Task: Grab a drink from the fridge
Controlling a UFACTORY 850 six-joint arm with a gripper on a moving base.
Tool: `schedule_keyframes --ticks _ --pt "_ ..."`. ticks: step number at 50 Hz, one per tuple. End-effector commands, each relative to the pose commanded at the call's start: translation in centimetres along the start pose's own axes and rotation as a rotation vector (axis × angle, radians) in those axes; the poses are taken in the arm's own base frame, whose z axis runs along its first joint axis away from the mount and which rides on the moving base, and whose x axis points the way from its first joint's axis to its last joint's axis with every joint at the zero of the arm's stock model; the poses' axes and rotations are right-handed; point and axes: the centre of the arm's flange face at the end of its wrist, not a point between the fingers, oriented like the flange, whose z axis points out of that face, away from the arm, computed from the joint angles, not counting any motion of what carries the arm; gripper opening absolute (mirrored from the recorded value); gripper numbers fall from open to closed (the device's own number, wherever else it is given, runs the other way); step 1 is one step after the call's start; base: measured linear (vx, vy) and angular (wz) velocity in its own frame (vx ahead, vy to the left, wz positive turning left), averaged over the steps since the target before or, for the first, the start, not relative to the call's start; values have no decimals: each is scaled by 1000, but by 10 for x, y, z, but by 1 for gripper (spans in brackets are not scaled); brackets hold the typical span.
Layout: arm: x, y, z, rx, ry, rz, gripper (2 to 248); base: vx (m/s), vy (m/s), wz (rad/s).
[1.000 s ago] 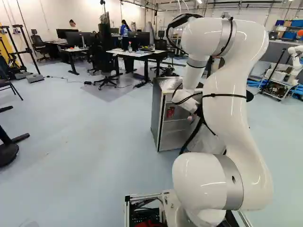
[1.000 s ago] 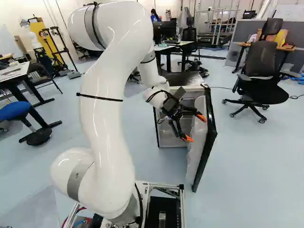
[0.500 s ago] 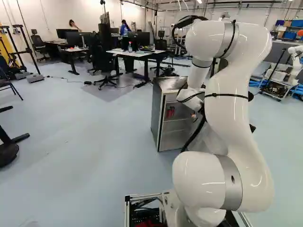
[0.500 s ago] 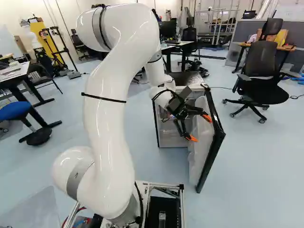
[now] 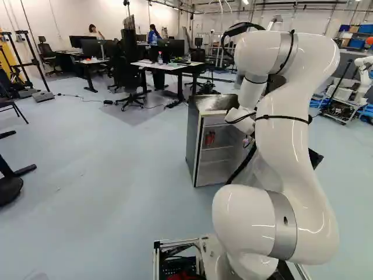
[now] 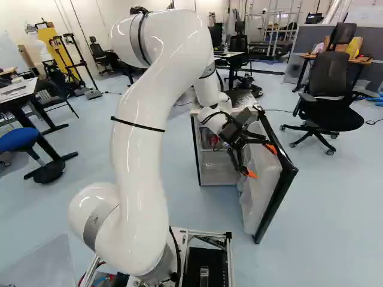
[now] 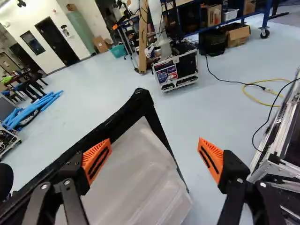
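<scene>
meanwhile, the claw (image 7: 155,143) hangs wide open at the door (image 7: 136,173), a red drink (image 5: 210,138) shelved behind it in the fridge (image 5: 194,140); turning back too close, it could snag the door and swing it shut.

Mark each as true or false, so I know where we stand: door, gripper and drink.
1. The fridge door stands open. True.
2. The gripper is shut on a drink. False: its fingers stand apart with nothing gripped between them.
3. A red container stands inside the fridge. True.
4. The gripper is reaching in among the fridge's shelves. False: it is outside the cabinet, by the inner side of the open door.
5. Both fingers carry black pads. False: the pads are orange.
6. The wrist view shows the door's pale inner liner. True.
</scene>
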Motion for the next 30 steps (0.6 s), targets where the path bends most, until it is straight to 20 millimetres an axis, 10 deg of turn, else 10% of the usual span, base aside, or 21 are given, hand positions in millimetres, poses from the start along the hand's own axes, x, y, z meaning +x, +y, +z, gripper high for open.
schedule_keyframes --ticks 30 --pt "3 -46 35 -61 7 92 247 0 0 0"
